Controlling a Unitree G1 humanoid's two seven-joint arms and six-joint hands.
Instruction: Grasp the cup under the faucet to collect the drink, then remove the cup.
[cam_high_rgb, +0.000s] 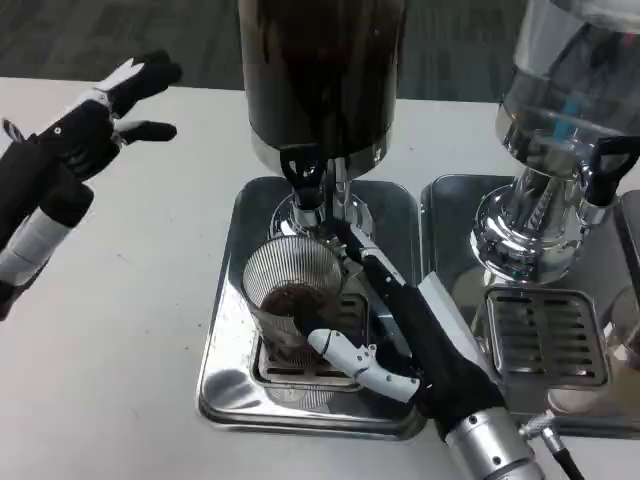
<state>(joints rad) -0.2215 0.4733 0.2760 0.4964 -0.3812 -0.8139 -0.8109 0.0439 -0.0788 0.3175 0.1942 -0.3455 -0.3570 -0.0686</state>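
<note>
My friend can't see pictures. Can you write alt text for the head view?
The right robot hand is open around a ribbed clear cup with some dark drink under the dark dispenser's faucet, on a metal drip tray. The left robot hand hovers open above the white table.

From where I stand, nothing readable shows: no label, brand, number or sign on the dark dispenser (322, 70), the clear dispenser (575, 80) beside it, or the cup (293, 300).
</note>
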